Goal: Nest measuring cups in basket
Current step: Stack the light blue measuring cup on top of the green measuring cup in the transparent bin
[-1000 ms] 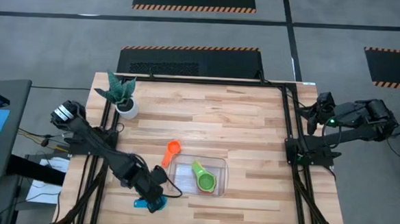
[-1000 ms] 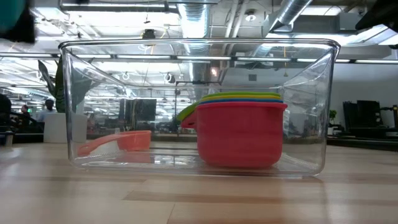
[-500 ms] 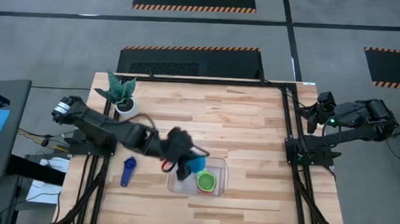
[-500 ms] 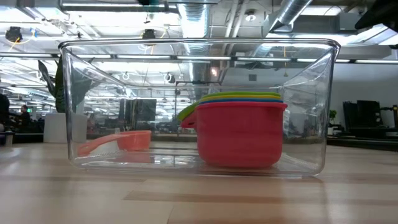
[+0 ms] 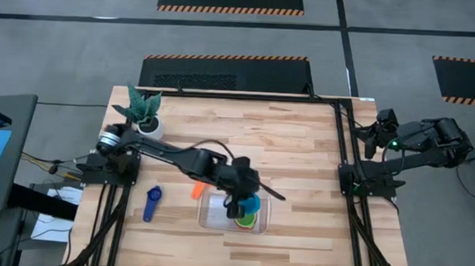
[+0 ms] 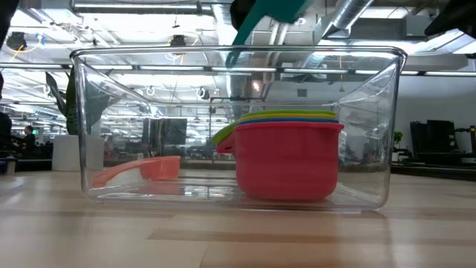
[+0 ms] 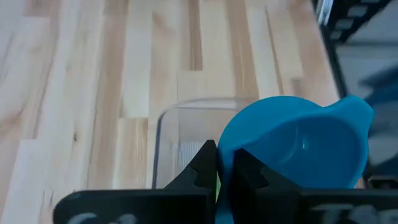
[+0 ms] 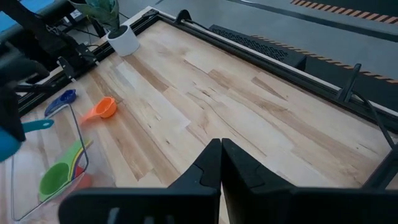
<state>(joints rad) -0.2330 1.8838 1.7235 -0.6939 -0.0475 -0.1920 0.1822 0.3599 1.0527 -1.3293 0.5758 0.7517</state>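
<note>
Over the basket (image 5: 217,219), the left gripper (image 5: 235,204) hangs with its fingers clamped on the light blue cup (image 5: 250,205), which is in the air above the nested stack and not yet let go. The left wrist view shows the same cup (image 7: 292,152) pinched by its edge between the dark fingers (image 7: 202,167), bowl up, with the clear basket rim (image 7: 163,124) just below it. From the low view the stack sits inside the basket (image 6: 394,134) toward one end: a red cup (image 6: 286,160) outermost, with yellow, blue and green rims layered above it (four cups nested, as far as can be told).

Left to do, by my reading: set this light blue cup into the stack, then fetch the orange cup (image 5: 195,189), lying on the counter (image 5: 302,153) just beside the basket, and the navy cup (image 5: 151,203), well apart from it toward the left arm's base. Whether the sizes allow nesting in this order cannot be judged.

The right gripper (image 8: 221,168) waits at the counter's far right edge, fingers together and holding nothing.
</note>
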